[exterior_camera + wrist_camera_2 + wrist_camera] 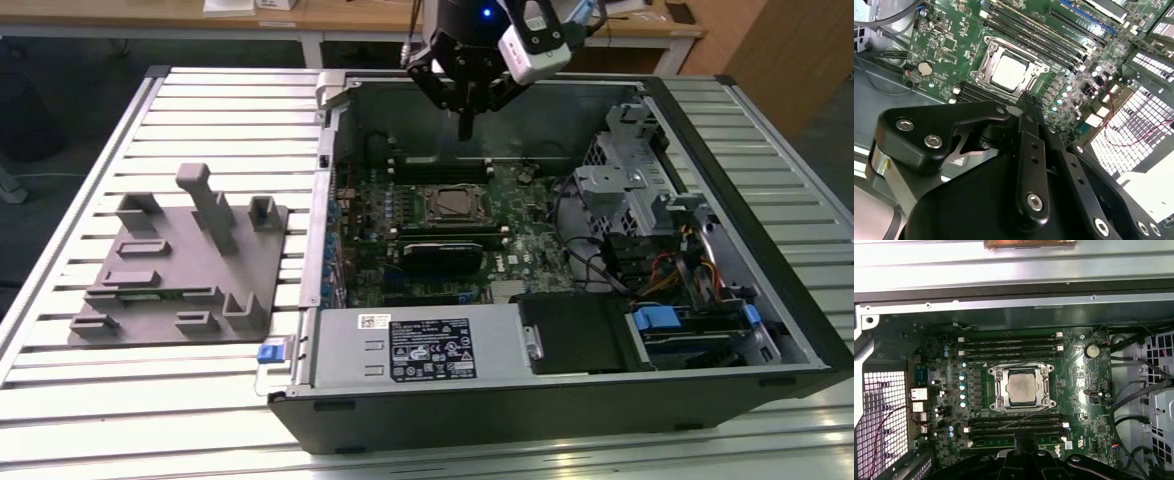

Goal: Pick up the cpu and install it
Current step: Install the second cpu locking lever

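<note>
We see a robotics lab or workshop: an opened computer case (pixel 561 250) lies on a desk (pixel 200 400) of slotted aluminium profiles, filling the centre and right of the exterior view, with a grey fixture block (pixel 180 265) at the left. Along the top edge stand wooden worktables (pixel 334 22) above a dark floor (pixel 54 110) at upper left

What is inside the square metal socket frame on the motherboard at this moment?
The cpu lies flat inside the socket frame, its silvery top showing in both wrist views. The contacts beneath it are covered. The gripper hangs above the board, apart from it.
</note>
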Robot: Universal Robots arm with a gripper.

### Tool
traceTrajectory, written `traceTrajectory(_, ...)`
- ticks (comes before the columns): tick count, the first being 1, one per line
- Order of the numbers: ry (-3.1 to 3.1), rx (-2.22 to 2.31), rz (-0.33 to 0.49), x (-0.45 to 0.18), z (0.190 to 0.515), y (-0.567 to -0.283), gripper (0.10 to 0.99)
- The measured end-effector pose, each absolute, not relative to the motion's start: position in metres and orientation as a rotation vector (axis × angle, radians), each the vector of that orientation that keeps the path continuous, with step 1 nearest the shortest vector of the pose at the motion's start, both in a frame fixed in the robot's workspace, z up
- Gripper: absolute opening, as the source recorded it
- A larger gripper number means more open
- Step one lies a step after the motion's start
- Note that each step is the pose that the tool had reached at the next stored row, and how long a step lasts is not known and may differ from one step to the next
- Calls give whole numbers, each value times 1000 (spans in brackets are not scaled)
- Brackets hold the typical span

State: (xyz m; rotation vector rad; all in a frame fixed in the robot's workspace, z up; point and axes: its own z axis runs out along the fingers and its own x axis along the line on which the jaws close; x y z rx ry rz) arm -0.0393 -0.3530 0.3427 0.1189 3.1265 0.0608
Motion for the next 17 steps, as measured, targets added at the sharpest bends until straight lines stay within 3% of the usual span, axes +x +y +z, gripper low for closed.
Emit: traceTrajectory(17,3127,119,61,-39,337,-353,106)
